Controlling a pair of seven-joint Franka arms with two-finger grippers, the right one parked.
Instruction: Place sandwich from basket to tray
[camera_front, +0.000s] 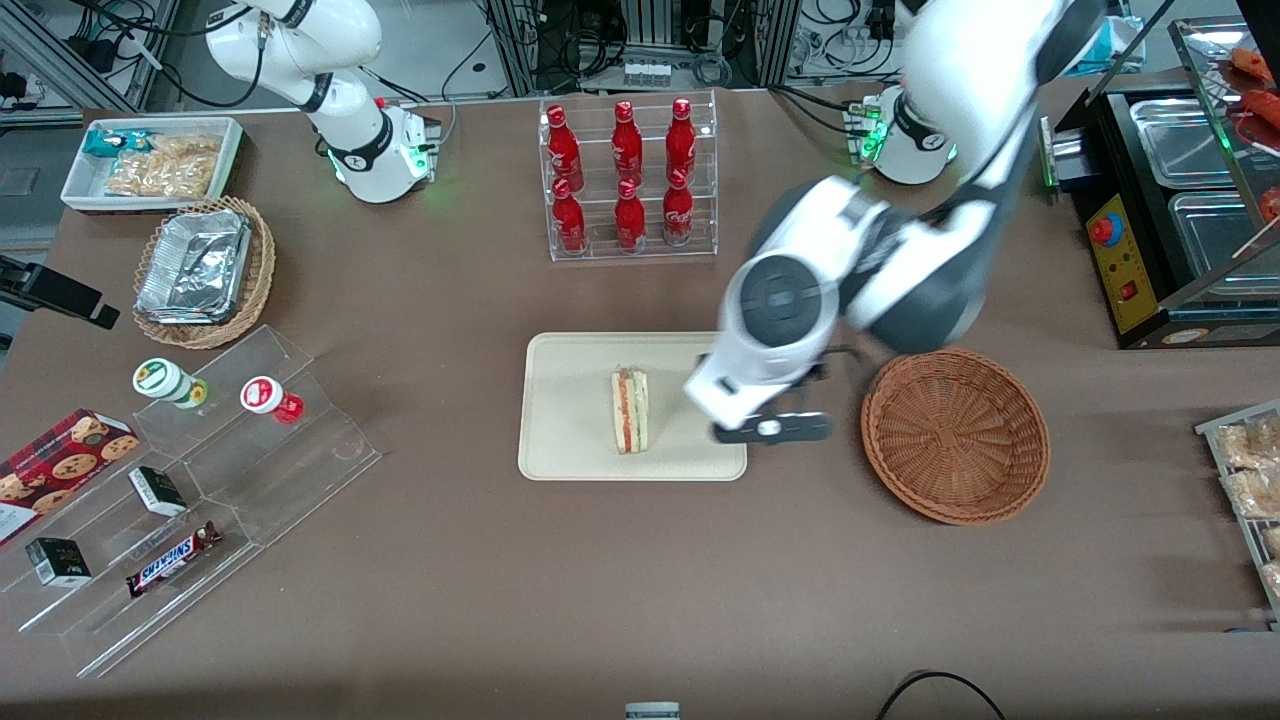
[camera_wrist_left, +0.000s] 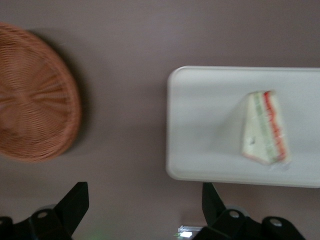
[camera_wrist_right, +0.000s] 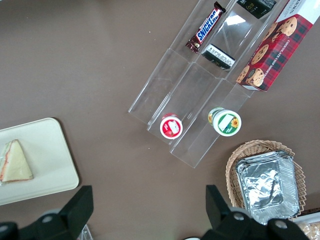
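Note:
The sandwich (camera_front: 630, 410) lies on the cream-beige tray (camera_front: 570, 440), near its middle; it also shows in the left wrist view (camera_wrist_left: 264, 129) on the tray (camera_wrist_left: 200, 125) and in the right wrist view (camera_wrist_right: 14, 161). The reddish-brown wicker basket (camera_front: 955, 435) stands beside the tray toward the working arm's end and holds nothing; the left wrist view shows it too (camera_wrist_left: 35, 100). My left gripper (camera_front: 772, 428) hangs above the table between the tray's edge and the basket. Its fingers (camera_wrist_left: 75, 202) are spread wide with nothing between them.
A clear rack of red bottles (camera_front: 628, 178) stands farther from the front camera than the tray. A clear stepped shelf with snacks (camera_front: 190, 490), a tan wicker basket with foil containers (camera_front: 203, 270) and a white bin (camera_front: 150, 160) lie toward the parked arm's end. A black food warmer (camera_front: 1170, 200) stands toward the working arm's end.

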